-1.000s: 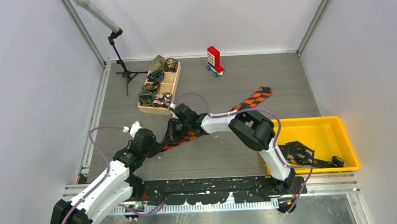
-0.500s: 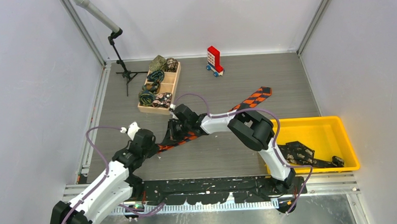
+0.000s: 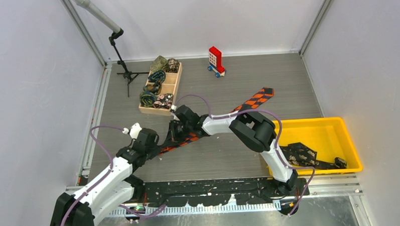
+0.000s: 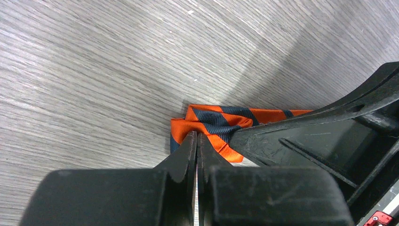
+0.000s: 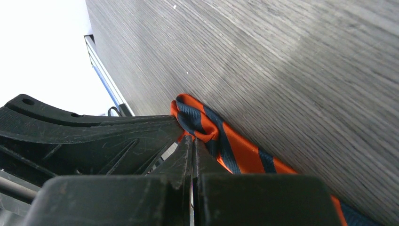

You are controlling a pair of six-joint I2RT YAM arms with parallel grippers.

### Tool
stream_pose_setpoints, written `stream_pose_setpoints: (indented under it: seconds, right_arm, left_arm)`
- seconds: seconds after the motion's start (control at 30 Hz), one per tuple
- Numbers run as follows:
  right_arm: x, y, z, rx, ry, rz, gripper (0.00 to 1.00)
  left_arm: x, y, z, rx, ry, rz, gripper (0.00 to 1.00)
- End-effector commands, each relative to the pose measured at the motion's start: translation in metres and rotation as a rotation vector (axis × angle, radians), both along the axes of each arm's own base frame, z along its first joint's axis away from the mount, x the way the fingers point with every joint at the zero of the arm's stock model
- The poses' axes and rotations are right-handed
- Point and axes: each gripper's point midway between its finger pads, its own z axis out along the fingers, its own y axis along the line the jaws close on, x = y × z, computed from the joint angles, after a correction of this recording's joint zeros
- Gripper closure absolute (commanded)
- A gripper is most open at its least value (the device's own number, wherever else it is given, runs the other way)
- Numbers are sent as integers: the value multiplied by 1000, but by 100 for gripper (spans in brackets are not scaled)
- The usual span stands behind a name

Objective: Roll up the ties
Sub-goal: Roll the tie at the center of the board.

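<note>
An orange-and-black checked tie (image 3: 255, 98) lies diagonally across the table, its wide end at the far right. Its narrow end is curled into a small fold (image 4: 211, 123), which also shows in the right wrist view (image 5: 202, 123). My left gripper (image 4: 196, 134) is shut, and its tips touch that fold from one side. My right gripper (image 5: 193, 137) is shut too and presses against the fold from the other side. No fabric shows between either pair of jaws. From above, the left gripper (image 3: 158, 147) and the right gripper (image 3: 174, 135) meet at the tie's near end.
A wooden tray (image 3: 173, 89) at the back left holds several rolled ties. A yellow bin (image 3: 339, 123) at the right holds dark ties (image 3: 300, 154). A red-and-white toy block (image 3: 215, 59) stands at the back, and a tripod stand (image 3: 125, 73) is beside the tray.
The left arm has shifted a little, its wrist edging towards the tie's near end. The right arm and the tie have barely moved. Both grippers stay shut.
</note>
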Motion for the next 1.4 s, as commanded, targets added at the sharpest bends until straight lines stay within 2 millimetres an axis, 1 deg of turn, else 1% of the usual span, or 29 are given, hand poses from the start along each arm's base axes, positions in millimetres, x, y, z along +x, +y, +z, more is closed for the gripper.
stream_pose_setpoints:
  seconds: [0.0,0.07,0.2,0.3,0.4,0.7,0.77,0.83,0.9,1.0,1.03,1.1,1.17,1.27,1.37]
  right_arm:
    - [5,11,17,46,-40,30,99]
    - [6,13,25,52,-55,39,97]
    - [4,12,44,68,-76,47,88]
    - [1,9,52,72,-90,55,85]
    - [-2,7,50,59,-92,60,85]
    - [-2,1,22,-5,-83,56,86]
    - [-2,-1,16,-22,-82,58,87]
    - [-3,-2,9,-35,-77,61,89]
    - [-4,-5,2,-47,-70,62,90]
    - [-6,-7,-5,-58,-61,65,90]
    - [-6,-8,-6,-60,-60,66,90]
    - [-8,-9,-9,-65,-60,68,91]
    - [-8,-11,-11,-69,-58,68,91]
    - [-8,-11,-10,-67,-59,68,92]
    - [-6,-10,0,-50,-70,66,92]
  left_arm:
    - [-12,7,-10,3,39,27,100]
    - [-16,9,-13,5,47,37,100]
    - [-18,10,-13,3,46,39,100]
    - [-17,10,-12,4,42,41,100]
    - [-16,10,-12,3,43,43,100]
    - [-17,10,-7,-2,33,37,100]
    - [-18,11,-4,1,27,41,96]
    - [-17,13,1,0,11,43,88]
    - [-17,14,6,1,-4,43,74]
    - [-19,18,11,13,-9,50,50]
    - [-20,19,12,14,-6,56,46]
    - [-22,20,14,9,-4,66,43]
    - [-25,22,14,7,5,85,43]
    - [-25,21,15,-4,-7,83,43]
    - [-24,20,12,-4,-9,76,49]
